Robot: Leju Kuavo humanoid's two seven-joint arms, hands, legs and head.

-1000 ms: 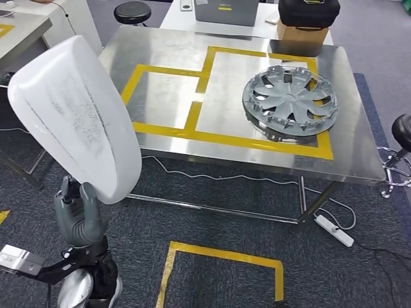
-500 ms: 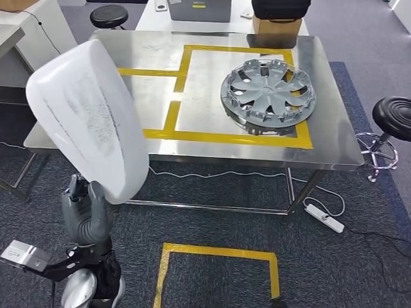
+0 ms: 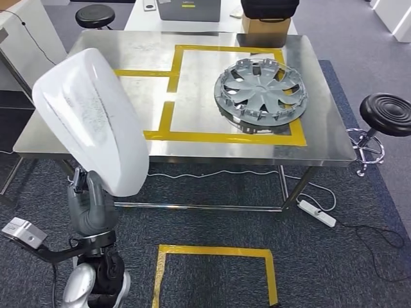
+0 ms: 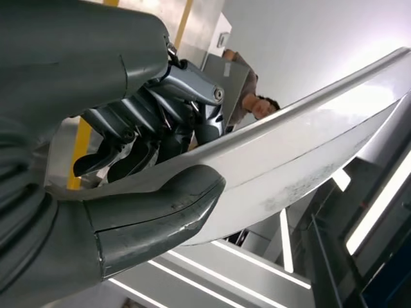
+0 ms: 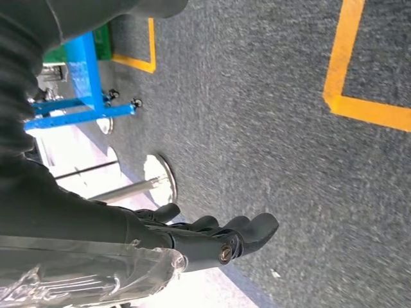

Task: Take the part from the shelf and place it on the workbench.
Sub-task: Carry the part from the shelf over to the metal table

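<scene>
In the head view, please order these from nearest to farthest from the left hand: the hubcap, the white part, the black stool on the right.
1. White part: held by the left hand.
2. Hubcap: on the workbench, right half.
3. Black stool: beyond the workbench's right end.

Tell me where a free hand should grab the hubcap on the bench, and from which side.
Take the hubcap by its rim at the near edge, coming from the robot's side of the workbench. It lies flat inside the yellow tape box, so the rim is likely the one thin graspable part; the spoke openings look narrower. The right hand hangs free; the left hand holds the white part.
</scene>
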